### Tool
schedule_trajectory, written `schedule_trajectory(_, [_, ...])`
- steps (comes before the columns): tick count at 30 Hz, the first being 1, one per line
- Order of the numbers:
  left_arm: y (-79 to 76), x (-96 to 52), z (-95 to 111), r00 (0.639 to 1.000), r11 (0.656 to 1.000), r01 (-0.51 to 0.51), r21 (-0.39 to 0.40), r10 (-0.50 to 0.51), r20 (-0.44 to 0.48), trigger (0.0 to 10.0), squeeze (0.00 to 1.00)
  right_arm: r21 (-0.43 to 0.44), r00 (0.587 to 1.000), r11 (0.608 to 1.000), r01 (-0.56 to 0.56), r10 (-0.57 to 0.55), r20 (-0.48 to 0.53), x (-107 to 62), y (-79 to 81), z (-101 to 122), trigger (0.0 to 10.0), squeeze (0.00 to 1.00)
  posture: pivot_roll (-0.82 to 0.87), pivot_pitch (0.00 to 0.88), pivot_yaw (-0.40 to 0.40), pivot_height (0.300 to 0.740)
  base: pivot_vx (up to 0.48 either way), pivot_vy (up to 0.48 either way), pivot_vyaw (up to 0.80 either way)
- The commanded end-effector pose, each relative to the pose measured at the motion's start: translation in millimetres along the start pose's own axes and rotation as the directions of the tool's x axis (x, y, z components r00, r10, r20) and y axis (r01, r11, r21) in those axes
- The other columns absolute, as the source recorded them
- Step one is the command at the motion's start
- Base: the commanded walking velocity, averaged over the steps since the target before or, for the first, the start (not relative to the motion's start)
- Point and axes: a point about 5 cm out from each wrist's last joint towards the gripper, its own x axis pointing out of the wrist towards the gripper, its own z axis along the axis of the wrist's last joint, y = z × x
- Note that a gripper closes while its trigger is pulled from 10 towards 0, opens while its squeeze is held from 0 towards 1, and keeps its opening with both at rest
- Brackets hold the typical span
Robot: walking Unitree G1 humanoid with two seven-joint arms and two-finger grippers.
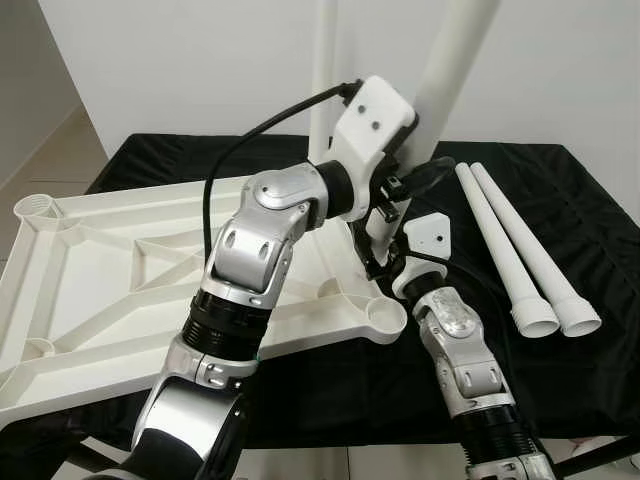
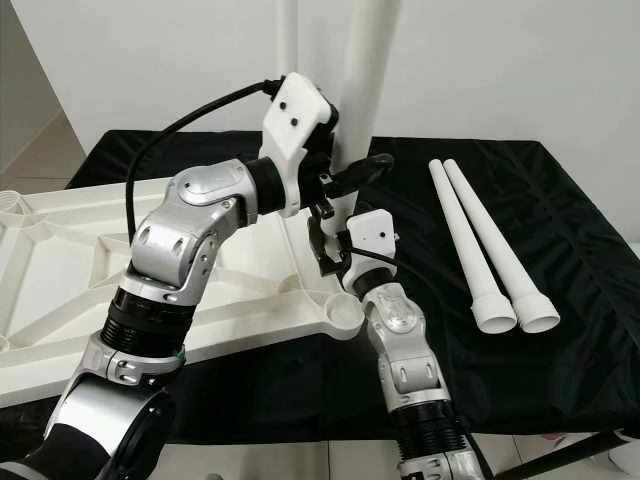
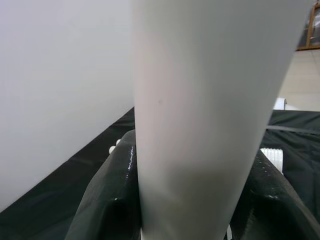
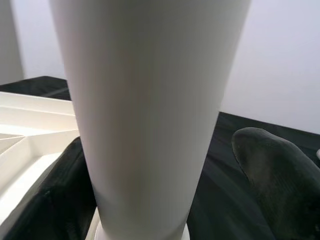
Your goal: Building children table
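White tabletop panel (image 1: pixel 110 290), upside down, ribbed underside showing, lies on a table (image 1: pixel 560 200) draped in black cloth. Round leg sockets at its corners; the near-right socket (image 1: pixel 385 315) stands bare.

One white leg (image 1: pixel 455 60) is held upright but slightly tilted, close to the panel's near-right corner. A second upright leg (image 1: pixel 322 70) rises just behind it.

Left end effector (image 1: pixel 405 185) reaches across from the left and is clamped around the tilted leg; in the left wrist view both black fingers (image 3: pixel 110 195) press against the tube's sides. Black cable loops over that wrist.

Right end effector (image 2: pixel 335 245) comes up from below, lower on the same leg. In the right wrist view its fingers (image 4: pixel 275 170) flank the tube near its base; one side looks close, the other stands slightly off, so firm contact cannot be told.

Two loose legs (image 1: pixel 515 250) lie side by side, touching, on the cloth to the right, flared ends toward the robot, well apart from the panel.
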Motion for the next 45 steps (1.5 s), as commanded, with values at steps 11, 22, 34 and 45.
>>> schedule_trajectory(11, [21.4,1.6,6,0.927,0.927,-0.374,0.033,0.374,0.018,10.0,0.0,-0.095,0.986,0.981,0.169,-0.169,0.007,0.5,10.1,5,10.0,0.0,-0.09,0.03,0.004,0.74,0.0,0.0,0.0])
schedule_trajectory(22, [22.1,3.6,5,0.928,0.926,-0.373,0.048,0.373,0.018,10.0,0.0,-0.116,0.984,0.977,0.179,-0.176,0.038,-0.9,19.2,11,7.8,0.0,-0.09,0.024,0.0,0.74,0.0,0.0,0.0])
schedule_trajectory(34, [23.2,4.2,6,0.927,0.926,-0.374,0.05,0.374,0.023,10.0,0.0,-0.126,0.982,0.974,0.186,-0.183,0.035,-2.0,21.5,10,5.9,0.0,-0.09,0.023,0.0,0.74,0.0,0.0,0.0])
schedule_trajectory(45, [22.7,4.9,8,0.93,0.928,-0.368,0.05,0.367,0.029,10.0,0.0,-0.126,0.982,0.974,0.189,-0.186,0.033,-1.7,21.7,9,3.5,0.0,-0.09,0.025,0.002,0.74,0.0,0.0,0.0])
